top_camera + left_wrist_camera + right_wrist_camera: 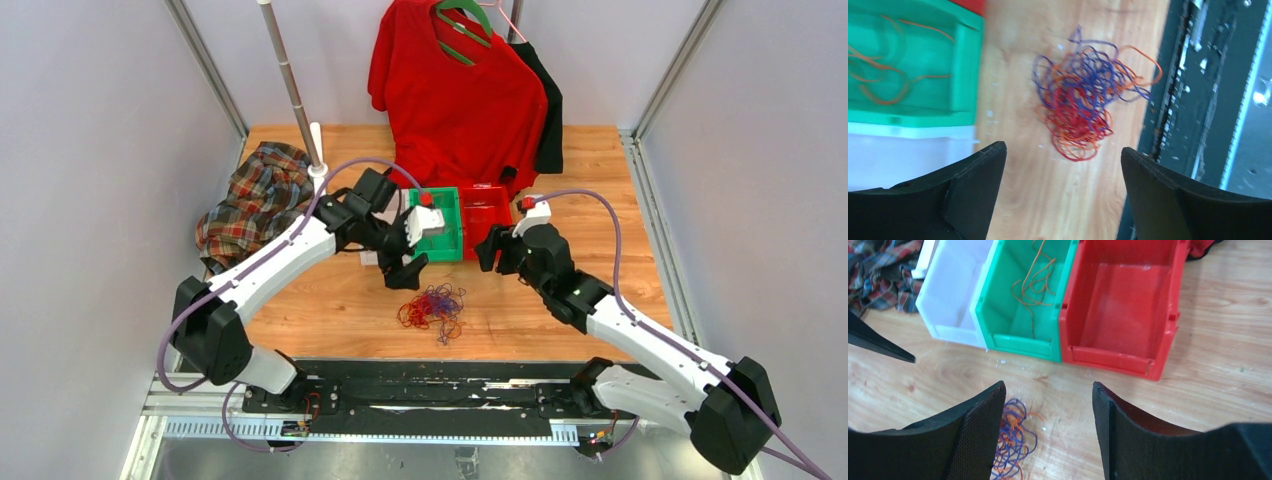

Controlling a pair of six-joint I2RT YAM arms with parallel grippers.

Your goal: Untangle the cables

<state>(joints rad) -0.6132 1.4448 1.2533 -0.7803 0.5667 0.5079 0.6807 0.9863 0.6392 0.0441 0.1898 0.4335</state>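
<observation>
1. The cables (432, 305) are a loose red/orange/purple knot lying on the worktop (330, 300). They sit just in front of the bins, between the two arms and nearer the left one. Nothing is touching them.
2. The left fingers (973, 185) are spread wide and hold nothing. In the left wrist view they frame the knot from above, which looks like a line-up for picking a strand.
3. The right fingers (978, 430) are also well apart and empty. They hang over bare wood in front of the bins, with only the edge of the knot showing beside the left finger. My guess is they are waiting to pin or take the other end.
4. The green bin (1020, 342) holds a few orange strands (1035, 280). The red bin (1108, 357) and white bin (955, 332) look empty. That suggests sorting by colour, with most of it still to do.
5. Risk: the strands are fine and interlocked, so a centre grab would probably lift the whole clump. Going for an outer loop looks better.
</observation>
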